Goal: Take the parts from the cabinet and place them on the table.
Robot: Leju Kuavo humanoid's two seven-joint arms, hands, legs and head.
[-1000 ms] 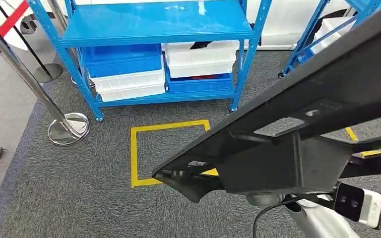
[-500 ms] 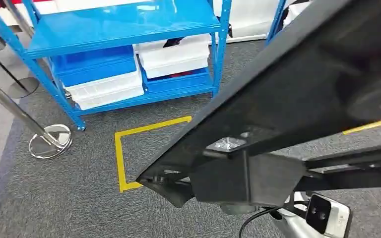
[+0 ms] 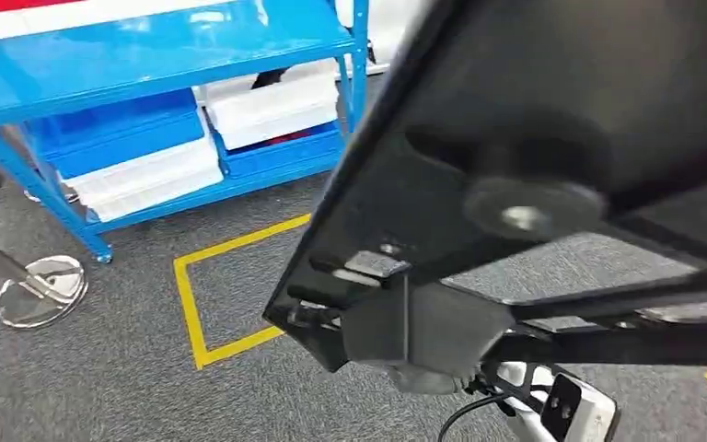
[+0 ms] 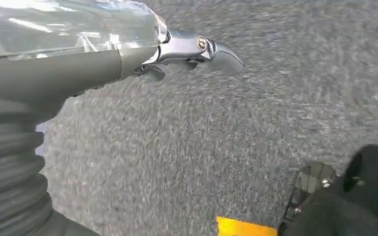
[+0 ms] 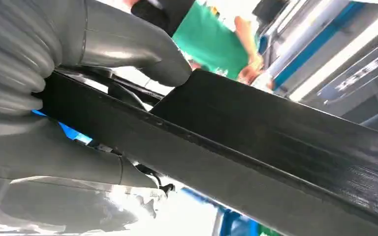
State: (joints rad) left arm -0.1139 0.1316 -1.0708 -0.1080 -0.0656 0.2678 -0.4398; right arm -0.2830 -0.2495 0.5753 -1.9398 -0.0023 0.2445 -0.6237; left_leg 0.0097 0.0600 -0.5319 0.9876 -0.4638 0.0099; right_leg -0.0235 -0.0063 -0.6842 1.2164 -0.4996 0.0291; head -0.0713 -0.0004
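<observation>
A large black part (image 3: 552, 120), a flat frame with bars and a round fitting, is held up close in front of the head camera and covers the right half of that view. My right hand (image 5: 54, 98) grips its edge, thumb on one face and fingers on the other, around the black part (image 5: 275, 147). The right wrist's white camera housing (image 3: 575, 405) shows below the part. My left hand (image 4: 128, 49) hangs over grey carpet with fingers extended, holding nothing. The blue cabinet (image 3: 147, 46) stands at the far left.
White bins (image 3: 272, 106) and a blue bin (image 3: 115, 138) sit on the cabinet's low shelf. A yellow tape square (image 3: 193, 313) marks the grey carpet. A chrome stanchion base (image 3: 41, 290) stands at the left. A person in green (image 5: 211, 39) is behind the part.
The whole picture has shifted: the camera has turned right, so the cabinet and tape square slid left. The black part now looms larger in the head view.
</observation>
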